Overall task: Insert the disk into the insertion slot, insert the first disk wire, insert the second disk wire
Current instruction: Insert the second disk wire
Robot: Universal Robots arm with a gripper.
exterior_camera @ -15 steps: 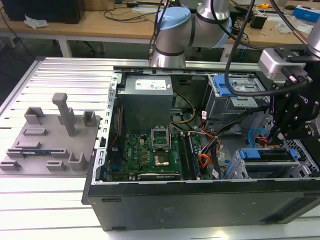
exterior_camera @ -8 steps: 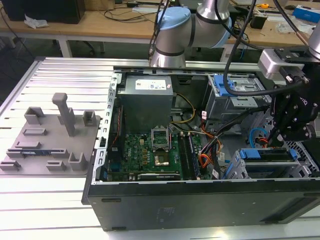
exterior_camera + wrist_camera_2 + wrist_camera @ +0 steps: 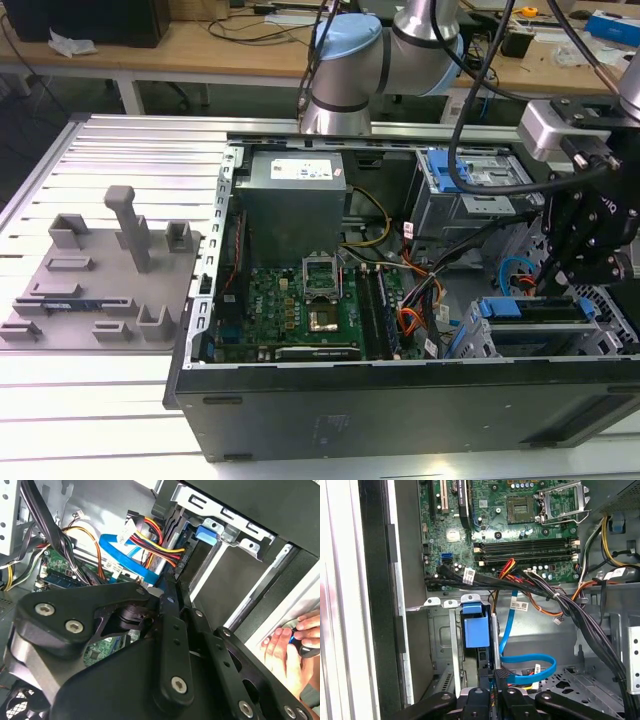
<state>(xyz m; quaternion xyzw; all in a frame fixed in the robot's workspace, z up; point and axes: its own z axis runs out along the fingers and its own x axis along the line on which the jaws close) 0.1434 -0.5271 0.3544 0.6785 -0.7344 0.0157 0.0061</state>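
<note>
Gripper [image 3: 496, 680] sits just beside the disk [image 3: 535, 308] in its slot [image 3: 480, 335]; its grasp cannot be told.

No print legible enough to read.

- White sticker [image 3: 296, 172] on grey power supply [image 3: 292, 205], exterior view: lines of print, not readable.
- White marking on side of black tool mount [image 3: 603, 222], exterior view: characters too small to make out.
- Small white tags on cable bundle [image 3: 469, 576] and blue cable [image 3: 521, 605], first wrist view: barcode-like print, not readable.
- Motherboard [image 3: 520, 525], first wrist view: tiny white silkscreen, unreadable.
</note>
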